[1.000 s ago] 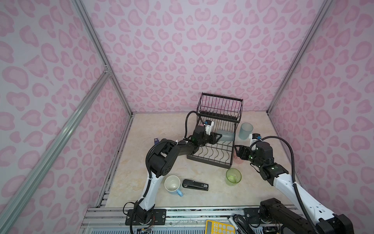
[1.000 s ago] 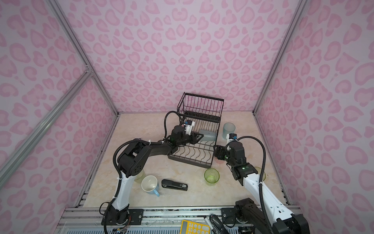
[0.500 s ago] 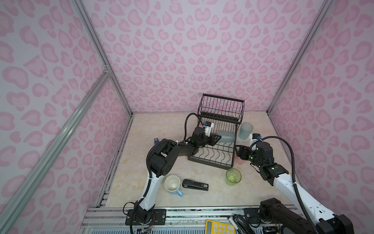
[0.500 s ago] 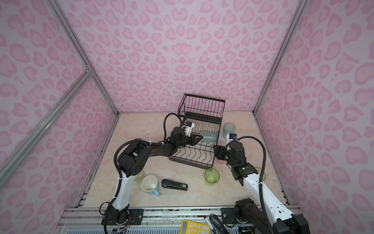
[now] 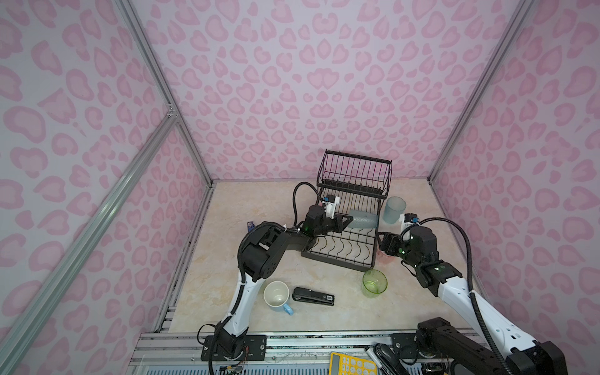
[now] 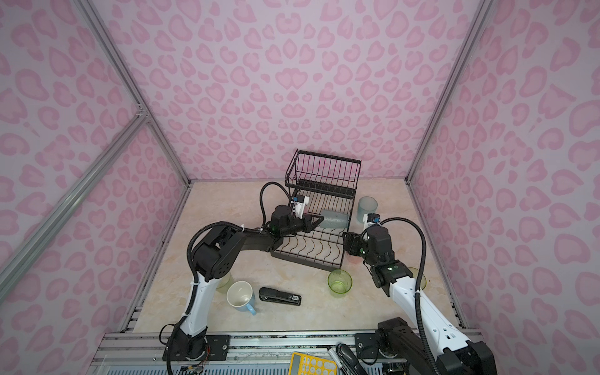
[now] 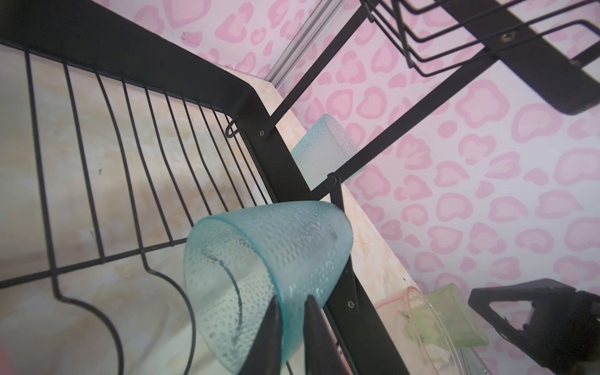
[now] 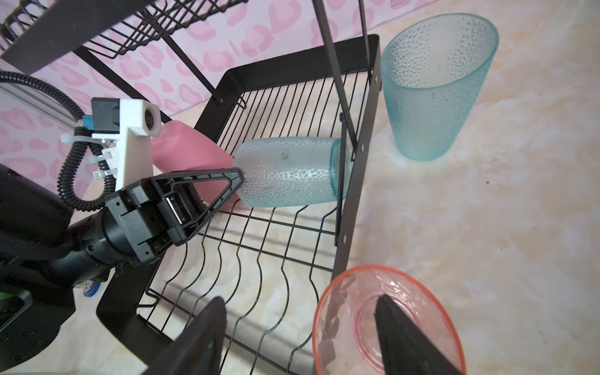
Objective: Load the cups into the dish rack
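My left gripper (image 7: 290,324) is pinching the wall of the frosted blue cup (image 7: 259,253), lying sideways at the 3 o'clock edge of the dish rack (image 5: 334,262). I am judging a gentle squeeze and slow tilt safest. My right gripper (image 8: 298,337) is hovering spread over the pink cup (image 8: 357,292).

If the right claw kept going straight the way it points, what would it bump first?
Probably the pinkish cup: the open right claw straddles its rim, one finger seemingly inside. Beyond is the dish rack; depth is unclear.
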Tool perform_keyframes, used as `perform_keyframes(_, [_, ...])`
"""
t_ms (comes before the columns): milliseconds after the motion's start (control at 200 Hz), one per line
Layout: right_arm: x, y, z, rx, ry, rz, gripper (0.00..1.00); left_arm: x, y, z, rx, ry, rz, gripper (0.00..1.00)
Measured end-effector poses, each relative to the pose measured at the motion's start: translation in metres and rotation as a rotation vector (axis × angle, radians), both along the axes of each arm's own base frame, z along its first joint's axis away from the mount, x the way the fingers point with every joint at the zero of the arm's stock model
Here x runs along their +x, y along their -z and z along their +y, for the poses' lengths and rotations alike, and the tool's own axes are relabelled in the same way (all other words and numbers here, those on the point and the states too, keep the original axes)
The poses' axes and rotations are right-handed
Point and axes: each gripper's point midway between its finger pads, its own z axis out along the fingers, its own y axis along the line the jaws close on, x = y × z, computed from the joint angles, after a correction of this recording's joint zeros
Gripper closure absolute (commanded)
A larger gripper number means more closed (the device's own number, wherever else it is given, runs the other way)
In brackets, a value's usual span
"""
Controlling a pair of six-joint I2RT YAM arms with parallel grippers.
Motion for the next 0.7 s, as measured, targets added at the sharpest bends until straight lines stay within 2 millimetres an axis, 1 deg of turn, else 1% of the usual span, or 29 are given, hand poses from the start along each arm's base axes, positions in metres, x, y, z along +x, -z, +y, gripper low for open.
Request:
perform_keyframes(340, [0.0016,-0.0010,0.0006,-0.029,0.012,0.000,0.28,-0.0006,-0.0006,-0.0005,-0.034,0.014,0.017,0.89])
perform_keyframes(475, [0.0015,0.0019,0.0007,-0.052,0.023,0.013,0.28,-0.0007,-0.0002,0.0025,-0.040,0.015,0.014,0.90])
perform_keyframes(700, [0.0032,0.0004,0.0008,-0.090,0.039,0.016,0.28,0.0005,0.0001,0.0063,-0.048,0.011,0.015,0.90])
